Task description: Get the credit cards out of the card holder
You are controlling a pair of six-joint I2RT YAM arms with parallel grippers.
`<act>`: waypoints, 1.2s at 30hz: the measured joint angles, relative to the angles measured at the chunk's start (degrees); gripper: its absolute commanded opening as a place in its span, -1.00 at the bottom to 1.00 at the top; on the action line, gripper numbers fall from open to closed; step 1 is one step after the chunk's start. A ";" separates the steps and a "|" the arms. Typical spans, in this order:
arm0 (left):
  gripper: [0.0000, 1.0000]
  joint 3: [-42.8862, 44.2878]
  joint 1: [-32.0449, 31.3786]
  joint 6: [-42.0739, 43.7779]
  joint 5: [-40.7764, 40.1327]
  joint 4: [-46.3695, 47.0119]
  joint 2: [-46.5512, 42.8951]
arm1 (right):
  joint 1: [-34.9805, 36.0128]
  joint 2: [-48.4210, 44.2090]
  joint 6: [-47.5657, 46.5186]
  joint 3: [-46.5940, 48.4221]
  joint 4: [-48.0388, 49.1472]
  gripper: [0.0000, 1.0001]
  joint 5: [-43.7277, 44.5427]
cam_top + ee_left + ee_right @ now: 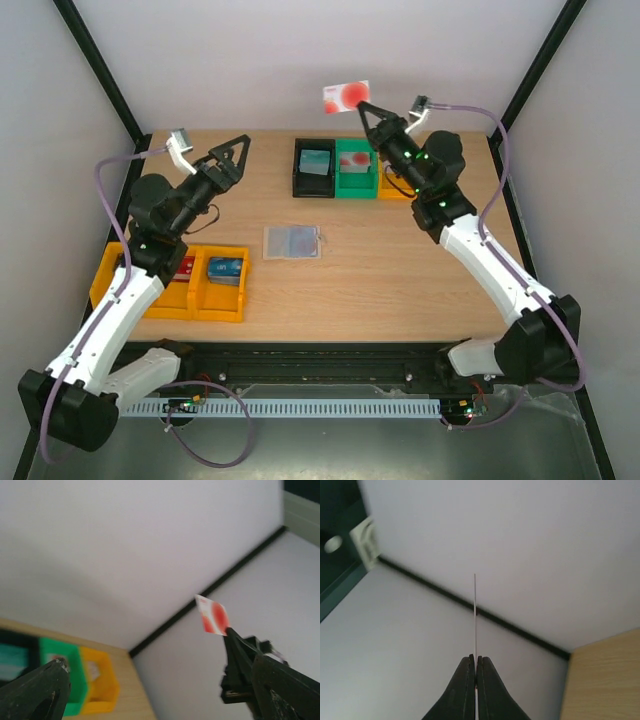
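My right gripper (366, 108) is raised high near the back wall, shut on the lower edge of a red-and-white credit card (346, 96). That card (475, 605) shows edge-on as a thin line above the closed fingertips (470, 667) in the right wrist view. From the left wrist the same card (212, 616) hangs in the air at the right. The card holder (292, 242) lies flat mid-table, blue-grey side up, with neither gripper near it. My left gripper (238, 155) hovers above the table's back left, open and empty (160, 680).
A black bin (314, 183) with a teal card, a green bin (356, 185) and a yellow bin (390, 188) stand at the back centre, below the right gripper. A yellow tray (150, 300) under the left arm holds a blue card (225, 270) and a red item (185, 267).
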 measured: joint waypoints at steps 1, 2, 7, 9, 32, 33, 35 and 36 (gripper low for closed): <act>0.99 -1.33 1.07 0.17 -0.96 -1.11 -0.68 | -1.99 0.11 0.52 -1.07 -0.63 -0.97 0.15; 0.99 -2.71 2.19 0.17 -1.81 -2.16 -1.38 | -3.98 0.68 0.85 -1.86 -1.42 -0.97 0.39; 0.99 -8.76 7.54 0.00 -4.44 -6.82 -5.22 | -11.17 9.18 0.57 -1.86 -6.32 -0.97 1.33; 0.99 -10.34 9.66 -0.24 -4.96 -8.24 -6.84 | -12.33 13.97 0.33 -1.66 -7.69 -0.97 1.46; 0.99 -15.50 23.96 -3.98 -5.42 -12.33 -5.60 | -14.36 48.28 -2.84 26.62 -22.67 -0.97 3.39; 0.99 -15.50 24.04 -4.09 -5.42 -12.17 -5.22 | -14.36 48.28 -2.84 26.60 -23.06 -0.97 3.82; 0.99 -15.50 24.22 -4.26 -5.42 -11.80 -4.59 | -14.36 48.04 -2.62 25.79 -22.97 -0.97 4.35; 0.99 -15.50 24.22 -4.35 -5.40 -11.61 -4.33 | -14.36 47.78 -2.25 24.87 -22.84 -0.97 4.55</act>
